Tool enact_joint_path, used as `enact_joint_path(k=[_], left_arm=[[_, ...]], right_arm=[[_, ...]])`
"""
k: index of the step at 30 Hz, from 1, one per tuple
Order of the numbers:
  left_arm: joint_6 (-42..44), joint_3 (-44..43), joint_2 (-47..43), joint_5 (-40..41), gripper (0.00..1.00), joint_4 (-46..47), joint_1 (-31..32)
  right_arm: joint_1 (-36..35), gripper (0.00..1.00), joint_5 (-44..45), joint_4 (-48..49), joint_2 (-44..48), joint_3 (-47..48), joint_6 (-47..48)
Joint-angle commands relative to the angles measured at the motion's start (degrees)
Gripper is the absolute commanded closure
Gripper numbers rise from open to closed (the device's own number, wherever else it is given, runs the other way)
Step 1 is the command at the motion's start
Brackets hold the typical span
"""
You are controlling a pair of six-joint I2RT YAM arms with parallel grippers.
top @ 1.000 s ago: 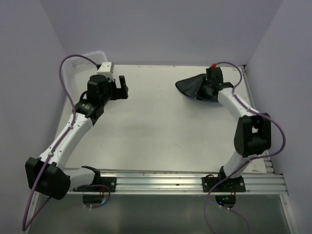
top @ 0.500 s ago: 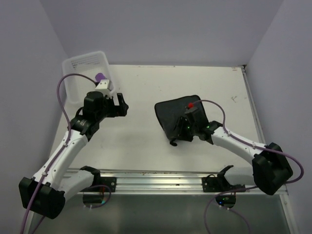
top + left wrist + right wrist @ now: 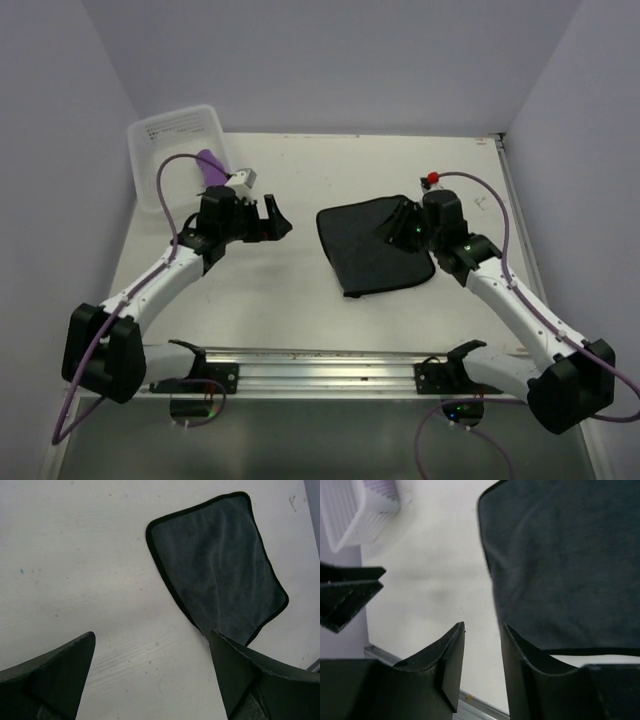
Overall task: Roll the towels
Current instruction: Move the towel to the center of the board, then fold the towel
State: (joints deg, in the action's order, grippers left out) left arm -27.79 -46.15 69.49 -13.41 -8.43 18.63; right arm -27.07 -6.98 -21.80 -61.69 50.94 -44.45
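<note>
A dark grey towel (image 3: 372, 250) lies spread flat on the white table, right of centre; it also shows in the left wrist view (image 3: 220, 560) and the right wrist view (image 3: 565, 565). A purple object (image 3: 211, 163) sits inside the clear tub. My right gripper (image 3: 398, 228) hovers over the dark towel's right edge, its jaws apart with only table between them (image 3: 482, 645). My left gripper (image 3: 277, 220) stands wide open left of the dark towel, holding nothing (image 3: 152, 670).
The clear plastic tub (image 3: 150, 130) stands at the back left corner, also seen in the right wrist view (image 3: 355, 515). A metal rail (image 3: 330, 365) runs along the near edge. Purple walls close in both sides.
The right gripper carried the dark towel from the back right to the middle, let it go spread flat, and drew back to the right. The left gripper moved right toward the towel.
</note>
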Motion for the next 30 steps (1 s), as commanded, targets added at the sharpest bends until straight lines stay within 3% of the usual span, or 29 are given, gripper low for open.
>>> enact_joint_path(k=[1,6,11,13,20,30], left_arm=[[-1.9,-1.7,7.2,-3.6,0.0,9.7,2.1],[-1.9,-7.4,19.7,-1.4,0.04,13.6,5.7],[-1.2,-17.5,32.7,-0.8,0.21,14.1,6.1],[-0.7,-20.0,36.8,0.8,0.22,13.5,6.1],[0.8,-30.6,46.0,3.8,0.33,11.3,6.2],[2.0,-36.2,53.7,5.1,0.47,8.5,8.0]], right_arm=[[7.9,0.62,-3.9,2.6,-4.1,-0.7,3.5],[16.3,0.71,-6.9,3.8,-12.2,4.5,10.7],[21.3,0.68,-12.0,9.3,-24.6,8.8,11.8],[23.1,0.67,-13.6,10.2,-30.2,11.4,12.5],[26.5,0.66,-15.6,12.4,-40.4,17.5,15.2],[29.0,0.64,-14.9,12.0,-48.0,25.9,15.9]])
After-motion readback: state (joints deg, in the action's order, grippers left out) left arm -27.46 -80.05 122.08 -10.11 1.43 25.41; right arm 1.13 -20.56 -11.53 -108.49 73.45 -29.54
